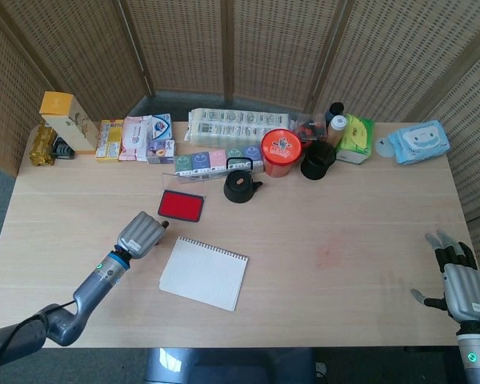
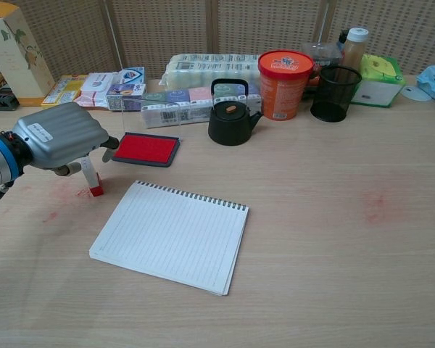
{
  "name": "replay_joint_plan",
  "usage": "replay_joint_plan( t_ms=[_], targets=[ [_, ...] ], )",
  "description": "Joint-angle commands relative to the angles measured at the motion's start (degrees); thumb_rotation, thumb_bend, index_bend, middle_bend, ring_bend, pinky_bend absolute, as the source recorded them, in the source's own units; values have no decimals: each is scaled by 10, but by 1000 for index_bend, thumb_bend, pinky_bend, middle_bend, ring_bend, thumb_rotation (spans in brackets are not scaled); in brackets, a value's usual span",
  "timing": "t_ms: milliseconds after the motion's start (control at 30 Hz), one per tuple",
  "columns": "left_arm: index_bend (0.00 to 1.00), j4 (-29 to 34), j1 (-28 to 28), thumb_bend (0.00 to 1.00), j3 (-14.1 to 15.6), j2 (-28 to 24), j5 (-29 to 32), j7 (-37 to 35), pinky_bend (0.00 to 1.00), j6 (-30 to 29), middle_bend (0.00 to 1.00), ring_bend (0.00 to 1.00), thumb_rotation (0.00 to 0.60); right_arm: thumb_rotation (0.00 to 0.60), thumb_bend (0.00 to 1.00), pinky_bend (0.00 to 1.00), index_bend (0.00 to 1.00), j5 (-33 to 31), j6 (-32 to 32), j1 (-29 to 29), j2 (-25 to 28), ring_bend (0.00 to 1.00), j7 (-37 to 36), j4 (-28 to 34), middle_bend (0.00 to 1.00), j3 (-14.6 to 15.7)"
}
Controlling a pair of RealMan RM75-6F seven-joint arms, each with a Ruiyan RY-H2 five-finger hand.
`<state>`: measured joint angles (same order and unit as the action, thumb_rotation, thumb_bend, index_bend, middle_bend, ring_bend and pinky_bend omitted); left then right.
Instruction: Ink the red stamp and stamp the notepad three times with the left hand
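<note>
A pale wooden desk (image 2: 333, 239) stands in front of woven wicker screens (image 1: 224, 48), and faint reddish smudges mark its surface. The left robot hand (image 2: 58, 138) is low over the desk, its grey ribbed back turned up and its forearm reaching in from the left edge. Its fingers curl down around the top of the red stamp (image 2: 93, 180), which stands upright with its red base on the desk directly beneath the hand; the hand is closing on the stamp, not yet grasping it. Just beyond the hand and a little to its right lies the red ink pad (image 2: 146, 148) in a dark tray, close to the fingertips but apart from them. To the right of the hand and slightly nearer the robot lies the spiral notepad (image 2: 172, 235), open to a blank lined page, near the stamp but not touching it. Farther off past the ink pad are a black kettle (image 2: 230, 116), an orange tub (image 2: 281, 74), a black mesh cup (image 2: 336, 93) and a row of boxes and packets (image 2: 123, 85) along the back. The right robot hand (image 1: 462, 284) is well apart at the opposite desk corner, released, fingers spread and holding nothing.
</note>
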<state>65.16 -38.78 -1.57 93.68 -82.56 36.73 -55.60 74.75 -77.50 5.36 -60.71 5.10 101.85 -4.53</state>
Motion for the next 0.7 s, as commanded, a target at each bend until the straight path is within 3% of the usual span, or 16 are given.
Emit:
replay_joint_plan(
  t_ms=[33,700],
  targets=[
    [442,-3,-1,305,1,1,2,-2,1000,3,1000,1000,600,600,67,0,0,0,0,0,0,0,1,0,0,0],
    [572,-6,0,329,4,4,16,18,1000,8,1000,1000,600,600,68,0,0,-3,5,2,0,0,3,0,0,1]
  ],
)
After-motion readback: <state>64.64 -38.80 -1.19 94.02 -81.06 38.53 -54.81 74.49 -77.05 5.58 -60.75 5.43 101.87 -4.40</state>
